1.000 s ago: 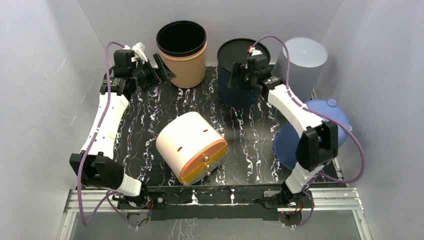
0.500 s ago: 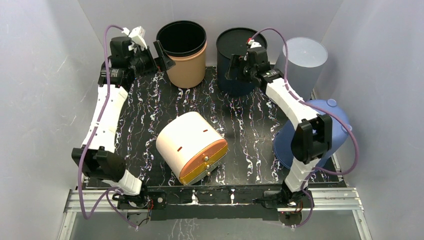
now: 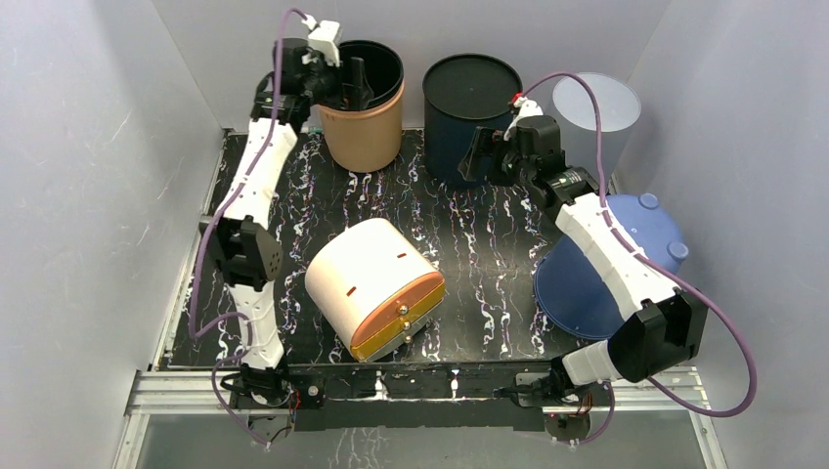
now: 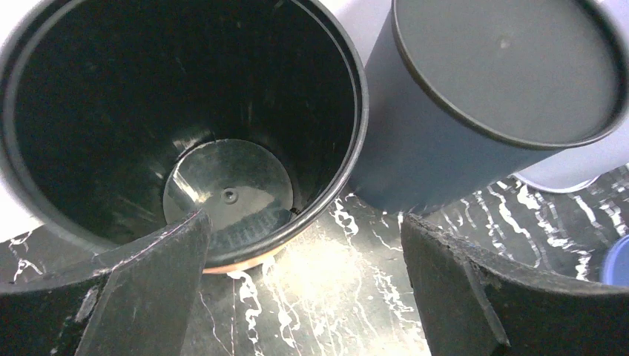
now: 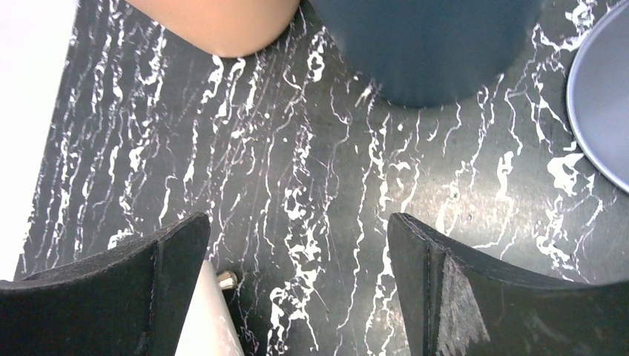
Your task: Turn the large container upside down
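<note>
The large container is a tan bucket with a black inside, standing upright at the back of the mat. My left gripper is open and hovers at its rim. The left wrist view looks down into the bucket. There the rim's near right edge lies between the left gripper's fingers, and nothing is gripped. My right gripper is open and empty beside the dark blue container. In the right wrist view the right gripper has only mat between its fingers.
The dark blue container stands upright with a lid on, right of the bucket. A translucent grey cylinder stands at the back right. A blue tub stands upside down at the right. A cream and orange box lies mid-mat.
My left arm has swung up and to the right, from beside the bucket to over its rim. My right gripper has risen a little and shifted slightly right beside the dark container.
</note>
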